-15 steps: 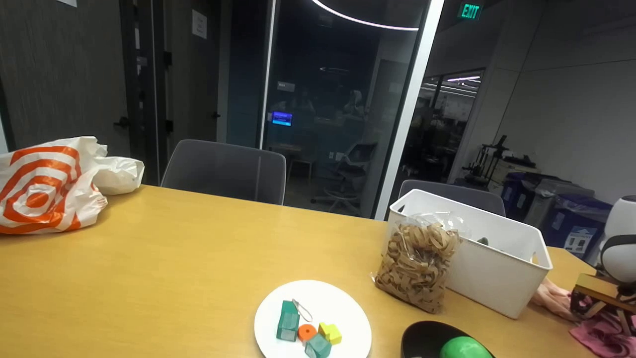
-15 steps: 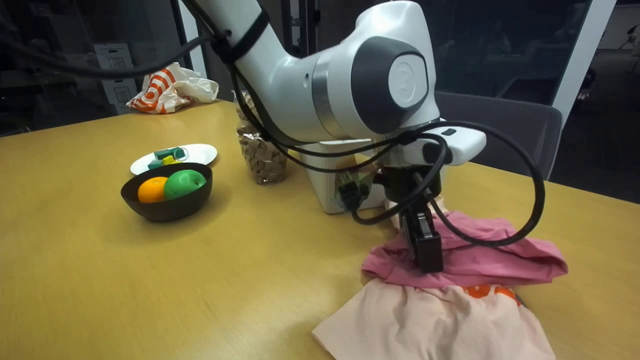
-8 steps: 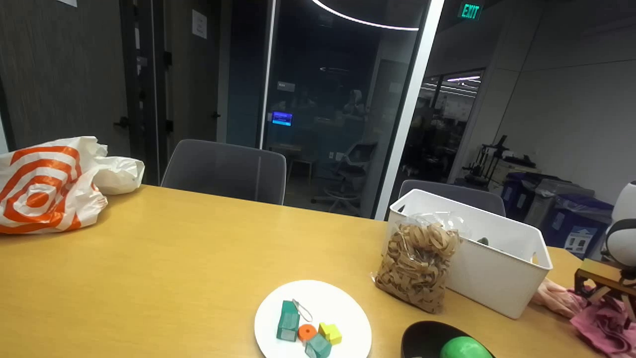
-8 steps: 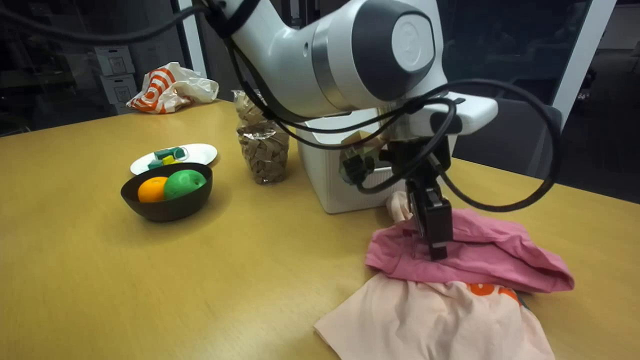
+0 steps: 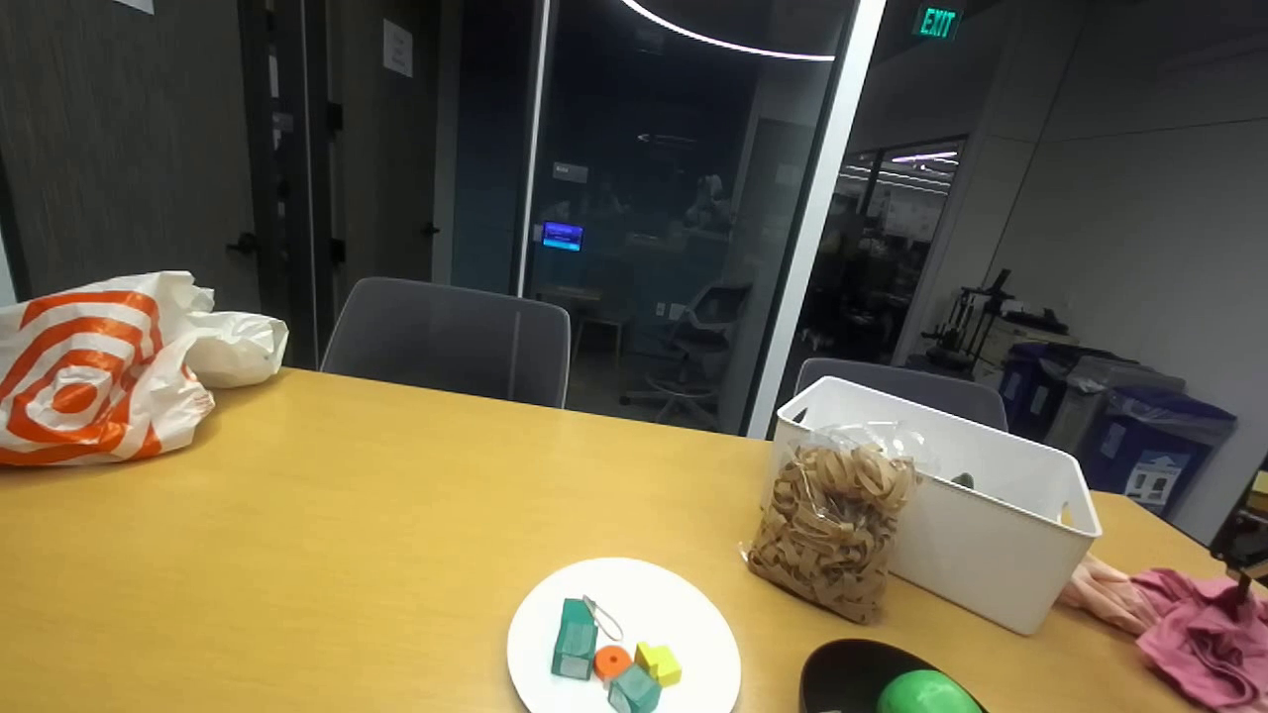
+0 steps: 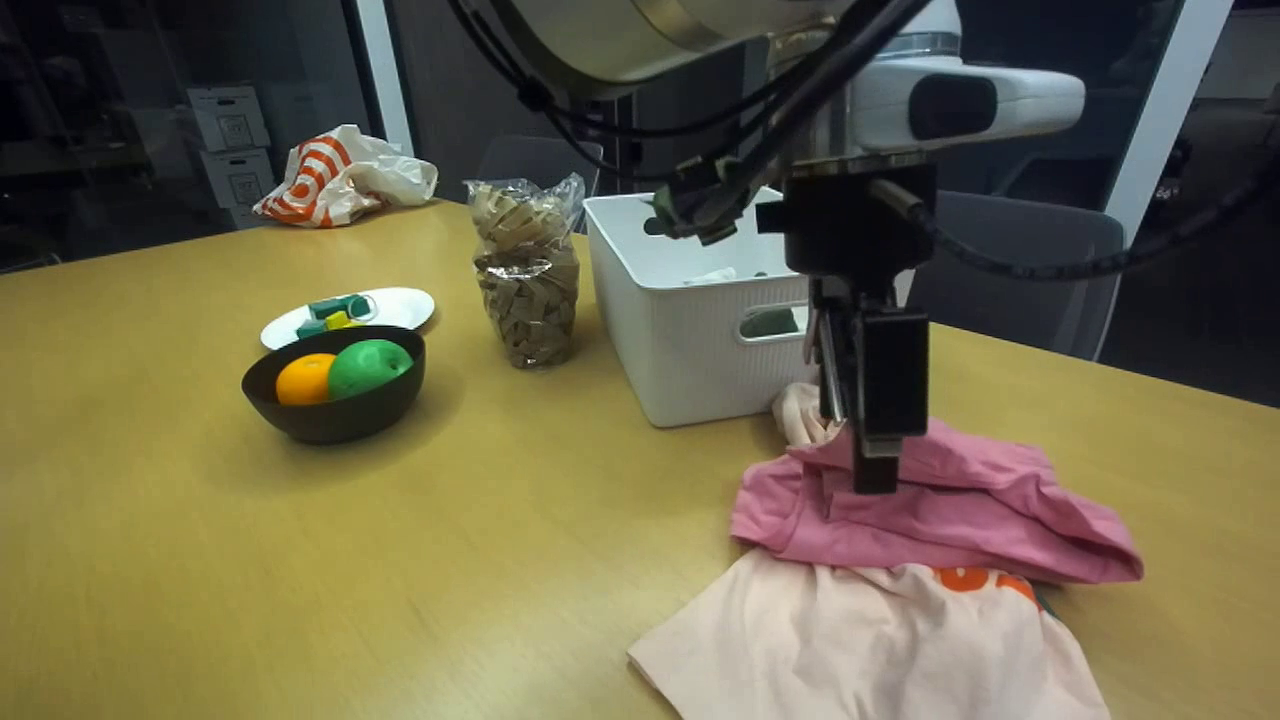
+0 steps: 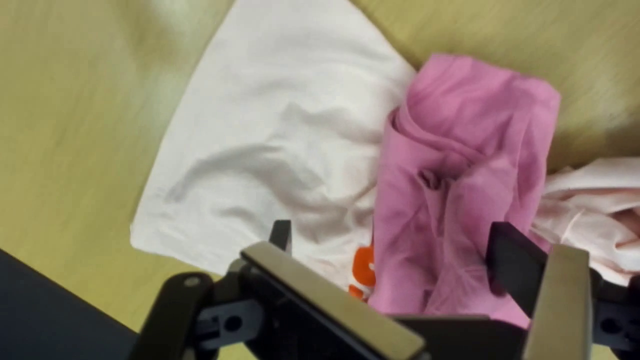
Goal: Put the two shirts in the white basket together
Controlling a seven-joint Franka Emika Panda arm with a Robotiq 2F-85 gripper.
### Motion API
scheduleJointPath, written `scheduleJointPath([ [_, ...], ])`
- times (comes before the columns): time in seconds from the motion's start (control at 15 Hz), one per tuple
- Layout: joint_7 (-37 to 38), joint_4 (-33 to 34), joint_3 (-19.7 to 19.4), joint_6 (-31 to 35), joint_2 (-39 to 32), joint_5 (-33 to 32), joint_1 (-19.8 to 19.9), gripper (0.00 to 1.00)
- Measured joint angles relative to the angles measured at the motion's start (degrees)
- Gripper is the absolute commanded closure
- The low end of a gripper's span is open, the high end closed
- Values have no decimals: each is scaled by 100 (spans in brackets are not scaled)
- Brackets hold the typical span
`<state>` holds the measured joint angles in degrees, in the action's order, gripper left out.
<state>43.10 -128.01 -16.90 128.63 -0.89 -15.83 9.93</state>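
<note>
In the wrist view, the jaws of the gripper (image 7: 394, 235) are held wide apart, one over the pink shirt (image 7: 465, 190) and one over the pale shirt (image 7: 280, 140); whether the cloth is touched by them cannot be told. Both shirts are laid on the table (image 6: 420, 560), outside the basket (image 6: 700, 360). The pink shirt is crumpled, and by it the pale shirt is partly covered, so that the orange print (image 7: 364, 266) is seen only in part. In an exterior view, a bunched pale cloth (image 6: 803, 412) is seen between the pink shirt and the basket; whether it belongs to the pale shirt cannot be told. Some contents (image 5: 964, 480) are seen inside the basket, but too little to be named. Near the basket, a clear bag (image 6: 527, 280) of brown strips (image 6: 540, 315) is placed upright. A bowl (image 6: 330, 425) with an orange fruit (image 6: 305, 380) and a green fruit (image 6: 370, 367) is found near the plate (image 5: 693, 614).
</note>
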Motion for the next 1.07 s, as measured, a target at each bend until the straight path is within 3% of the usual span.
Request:
scheduleJointPath([
  [0.2,-412,-46,-8,-623,66,864,161,0],
  [0.47,-337,-321,-111,-615,-96,1491,500,0],
  [0.67,-142,-497,-244,-277,-359,1701,722,0],
  [0.93,83,-724,-310,693,-851,2108,830,0],
  [1.0,119,-753,-301,891,-979,2228,824,25],
  [1.07,162,-753,-295,1021,-1084,2319,805,26],
])
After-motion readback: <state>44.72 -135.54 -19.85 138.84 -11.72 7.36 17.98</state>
